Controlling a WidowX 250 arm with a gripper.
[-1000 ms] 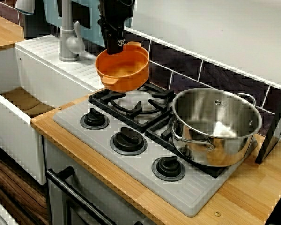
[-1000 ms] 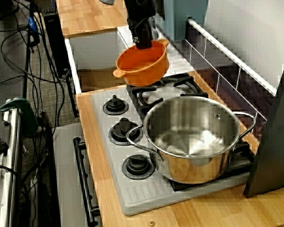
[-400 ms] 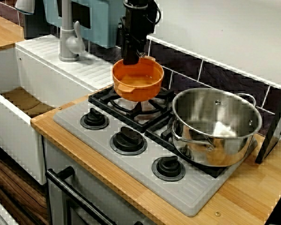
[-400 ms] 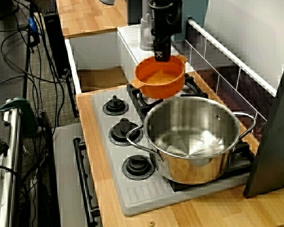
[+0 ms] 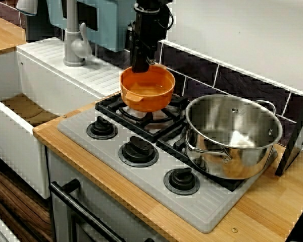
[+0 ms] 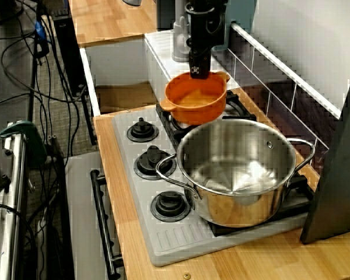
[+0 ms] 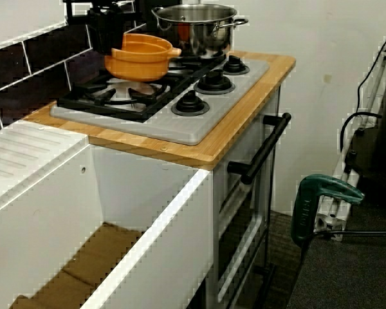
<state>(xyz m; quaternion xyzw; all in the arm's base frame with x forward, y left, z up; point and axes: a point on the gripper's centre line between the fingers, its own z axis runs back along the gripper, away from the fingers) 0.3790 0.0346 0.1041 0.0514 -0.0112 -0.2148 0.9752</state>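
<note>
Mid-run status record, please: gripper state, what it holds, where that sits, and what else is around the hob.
gripper: gripper shut on the far rim of the orange pot
position: upright over the left burner grate; contact with it cannot be told
neighbour: steel pot on the right burner, apart from it
rest: knobs, tap, sink

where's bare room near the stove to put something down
Bare: the ribbed drainboard between faucet and stove, and the wooden counter beside the steel pot. Crowded: the grates, steel pot on one, gripper holding the orange pot over the other.
</note>
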